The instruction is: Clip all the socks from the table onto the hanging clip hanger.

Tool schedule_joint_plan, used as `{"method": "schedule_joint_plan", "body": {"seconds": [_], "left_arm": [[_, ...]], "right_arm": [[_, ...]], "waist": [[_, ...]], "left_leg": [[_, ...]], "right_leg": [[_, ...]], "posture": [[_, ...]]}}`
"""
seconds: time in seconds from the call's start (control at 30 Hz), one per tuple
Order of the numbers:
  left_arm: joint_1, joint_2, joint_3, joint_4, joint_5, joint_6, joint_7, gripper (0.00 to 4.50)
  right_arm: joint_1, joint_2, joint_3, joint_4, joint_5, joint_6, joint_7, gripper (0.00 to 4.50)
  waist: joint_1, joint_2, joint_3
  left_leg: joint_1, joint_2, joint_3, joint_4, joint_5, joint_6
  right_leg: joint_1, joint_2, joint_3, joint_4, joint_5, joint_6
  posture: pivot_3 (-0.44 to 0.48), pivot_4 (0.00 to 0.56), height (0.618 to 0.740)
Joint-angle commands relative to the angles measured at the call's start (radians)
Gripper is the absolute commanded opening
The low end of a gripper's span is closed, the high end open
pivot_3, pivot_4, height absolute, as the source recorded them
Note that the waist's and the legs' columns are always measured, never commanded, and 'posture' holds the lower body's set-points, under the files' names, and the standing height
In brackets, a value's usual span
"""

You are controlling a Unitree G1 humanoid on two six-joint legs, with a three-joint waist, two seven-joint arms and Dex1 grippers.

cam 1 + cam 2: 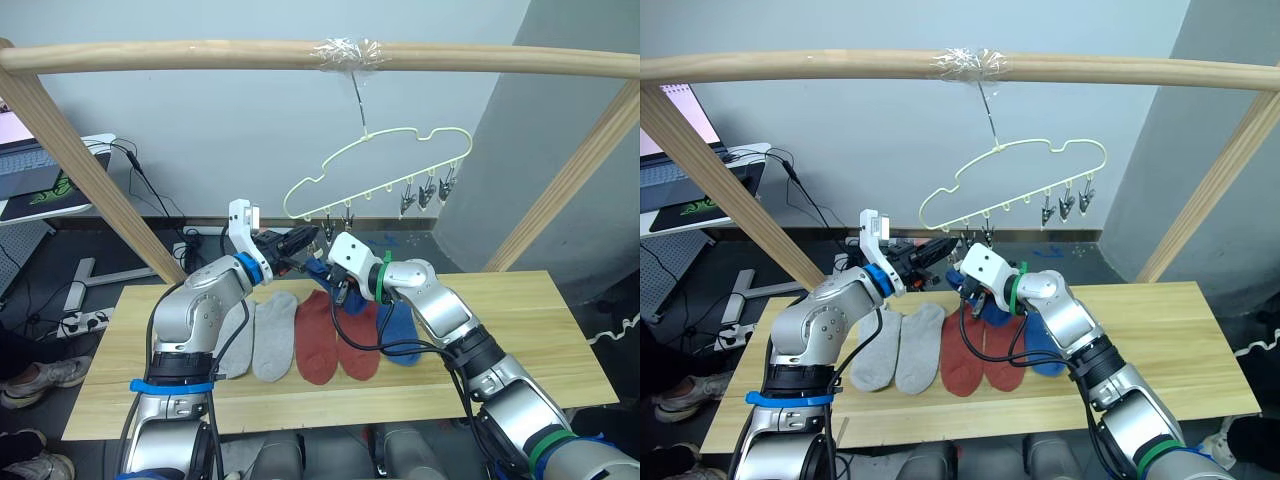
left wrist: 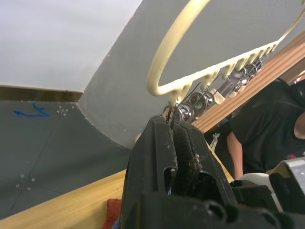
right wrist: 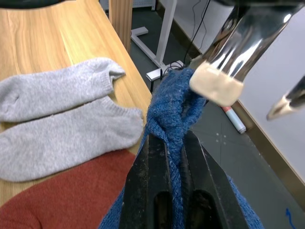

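Observation:
The pale yellow clip hanger [image 1: 380, 160] hangs by its hook from the wooden pole. My left gripper [image 1: 307, 238] is raised to the hanger's lower left end, shut on one of the grey metal clips [image 2: 185, 112]. Just beneath that clip, my right gripper [image 3: 174, 143] is shut on a blue sock [image 3: 174, 102], whose cuff almost touches the clip's padded tip [image 3: 215, 87]. On the table [image 1: 520, 340] lie two grey socks [image 1: 256, 338], two rust red socks [image 1: 335, 338] and a second blue sock [image 1: 400, 322], side by side.
The thick wooden frame pole [image 1: 200, 55] crosses overhead on slanted legs at left [image 1: 75, 150] and right [image 1: 570, 175]. Three more clips [image 1: 428, 192] hang at the hanger's right end. A laptop [image 1: 30, 170] sits on a side desk. A person in black [image 2: 267, 119] stands nearby.

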Motion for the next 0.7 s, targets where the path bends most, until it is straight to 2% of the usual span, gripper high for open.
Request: {"method": "schedule_joint_plan", "body": {"seconds": [0.03,0.7], "left_arm": [[0.006,0.007,-0.011,-0.031,0.010,-0.019,-0.011,0.00],[0.007,-0.005,-0.001,-0.029,-0.004,-0.020,-0.003,0.00]], "right_arm": [[-0.028,0.011,-0.032,-0.014,0.011,-0.012,-0.010,0.02],[-0.031,0.036,-0.038,0.049,-0.018,-0.017,-0.036,0.02]], "waist": [[0.000,0.000,0.000],[0.000,0.000,0.000]], "left_leg": [[0.000,0.000,0.000,0.000,0.000,0.000],[0.000,0.000,0.000,0.000,0.000,0.000]], "right_leg": [[0.000,0.000,0.000,0.000,0.000,0.000],[0.000,0.000,0.000,0.000,0.000,0.000]], "posture": [[0.001,0.133,0.737],[0.006,0.124,0.737]]}}
